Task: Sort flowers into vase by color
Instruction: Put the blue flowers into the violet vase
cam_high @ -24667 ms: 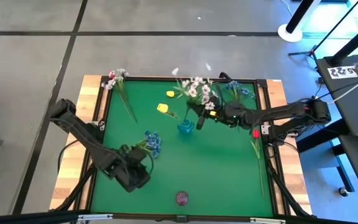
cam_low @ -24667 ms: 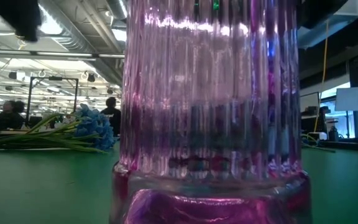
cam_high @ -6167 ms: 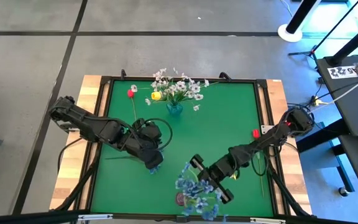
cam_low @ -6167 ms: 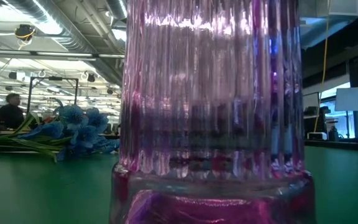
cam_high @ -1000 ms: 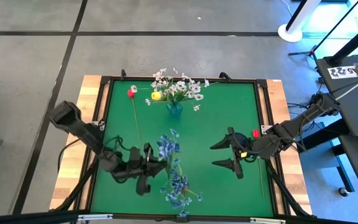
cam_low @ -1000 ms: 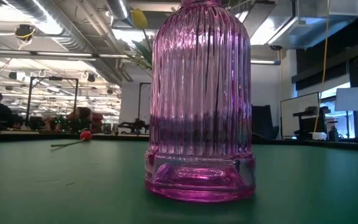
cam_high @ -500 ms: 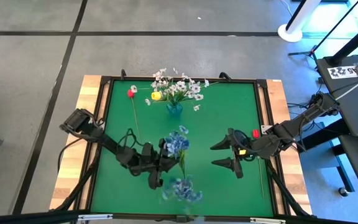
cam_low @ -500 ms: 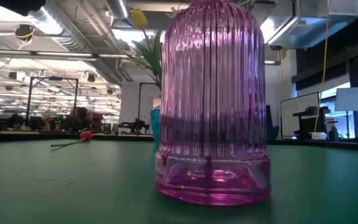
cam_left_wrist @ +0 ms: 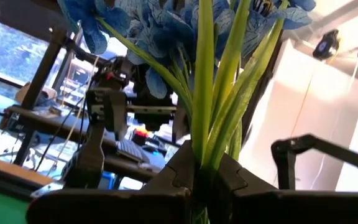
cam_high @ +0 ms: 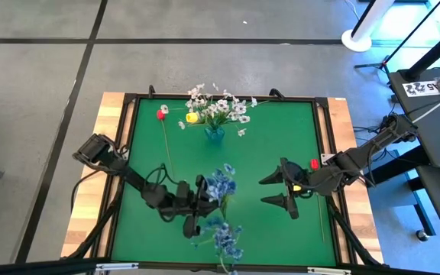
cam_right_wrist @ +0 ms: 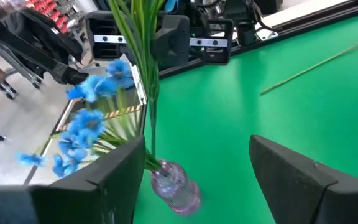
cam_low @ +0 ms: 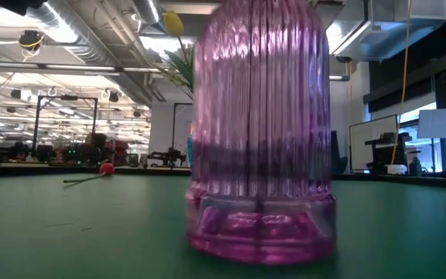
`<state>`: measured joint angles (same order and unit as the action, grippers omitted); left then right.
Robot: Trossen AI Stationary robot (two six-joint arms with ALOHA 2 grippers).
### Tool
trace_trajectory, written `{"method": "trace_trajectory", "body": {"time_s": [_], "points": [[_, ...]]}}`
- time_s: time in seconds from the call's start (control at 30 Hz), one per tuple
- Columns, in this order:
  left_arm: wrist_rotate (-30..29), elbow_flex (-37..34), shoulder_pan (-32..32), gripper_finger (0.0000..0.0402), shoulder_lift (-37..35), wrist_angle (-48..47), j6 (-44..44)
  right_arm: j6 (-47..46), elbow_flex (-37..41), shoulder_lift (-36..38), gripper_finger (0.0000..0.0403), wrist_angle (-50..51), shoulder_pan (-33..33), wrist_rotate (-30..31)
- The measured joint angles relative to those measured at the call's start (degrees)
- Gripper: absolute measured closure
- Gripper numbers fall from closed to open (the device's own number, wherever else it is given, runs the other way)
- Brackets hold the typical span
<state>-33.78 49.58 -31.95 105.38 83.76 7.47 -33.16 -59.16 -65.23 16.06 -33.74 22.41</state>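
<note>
My left gripper [cam_high: 202,205] is shut on a bunch of blue flowers [cam_high: 221,183] at the table's middle front. The bunch's long green stems [cam_right_wrist: 143,74] run down to the neck of the purple ribbed vase [cam_low: 262,132], which stands near the front edge. Other blue flowers [cam_right_wrist: 89,127] lean out of that vase [cam_right_wrist: 178,190]. My right gripper [cam_high: 276,191] stands open to the right of the bunch, holding nothing. A teal vase [cam_high: 215,134] at the far middle holds white sprays [cam_high: 224,105] and a yellow bud [cam_high: 192,118]. My left gripper pinches the bundled green stems [cam_left_wrist: 202,158] between its two fingers, a little below the blue blossoms. The fingers come from the table's left and lie across the stems. The bunch stands steeply, blossoms up, with its lower ends at the purple vase's neck [cam_right_wrist: 157,165].
A red flower [cam_high: 161,114] lies on the green mat at the far left, its stem pointing toward the near edge. Another red flower [cam_high: 313,163] lies by the table's right rim. Open green mat [cam_high: 266,137] lies between the two vases.
My left gripper has closed on the blue bunch and stays shut on it. The purple vase has moved a little away from the near edge, and the blue flowers in it have shifted with it.
</note>
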Motion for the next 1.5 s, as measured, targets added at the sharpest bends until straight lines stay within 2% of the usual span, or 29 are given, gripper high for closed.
{"method": "trace_trajectory", "body": {"time_s": [0.4, 0.53, 1.03, 1.37, 1.5], "points": [[2.1, 0.1, -0.1, 0.0391, -0.1, -5.2, -3.3, -1.9, 0.0, 0.0, 0.0118, 0.5, 0.0, 0.0], [6.7, 0.1, -0.1, 0.0391, -0.5, -4.6, -5.7, -2.7, 0.0, 0.0, 0.0118, 0.5, 0.0, 0.0], [19.7, 0.0, -1.8, 0.0394, -1.0, -5.2, -5.3, -5.7, 0.0, 0.0, 0.0118, 0.4, 0.0, 0.6], [20.1, 0.0, -0.4, 0.0395, -1.9, -9.6, -10.1, -7.9, 0.0, 0.0, 0.0118, 0.4, 0.0, 1.6], [20.2, 0.0, 0.2, 0.0395, -5.9, -18.1, -13.8, -9.1, 0.0, 0.0, 0.0118, 0.3, 0.0, 1.5]]}}
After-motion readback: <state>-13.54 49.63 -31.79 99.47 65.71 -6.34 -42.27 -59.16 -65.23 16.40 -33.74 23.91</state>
